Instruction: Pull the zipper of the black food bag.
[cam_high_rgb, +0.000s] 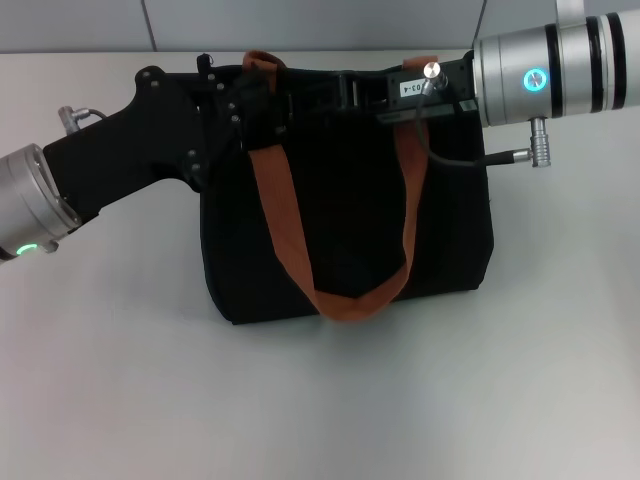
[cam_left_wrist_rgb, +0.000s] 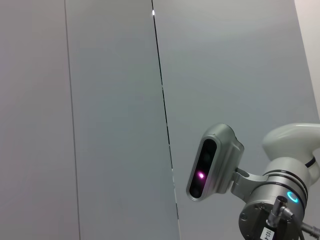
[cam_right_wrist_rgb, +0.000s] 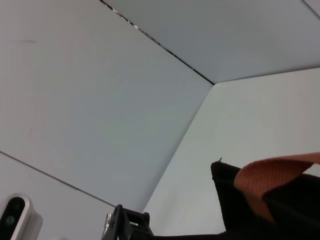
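Black food bag on table; both grippers at its top

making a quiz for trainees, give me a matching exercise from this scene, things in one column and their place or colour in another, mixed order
Things:
1. bag
2. strap
3. left tool
4. right tool

Descriptions:
A. rust-brown
B. at the bag's top edge, on the robot's right side
C. black, lying on the white table
D. at the bag's top edge, by the strap's end on the robot's left

Pairs: 1-C, 2-A, 3-D, 4-B
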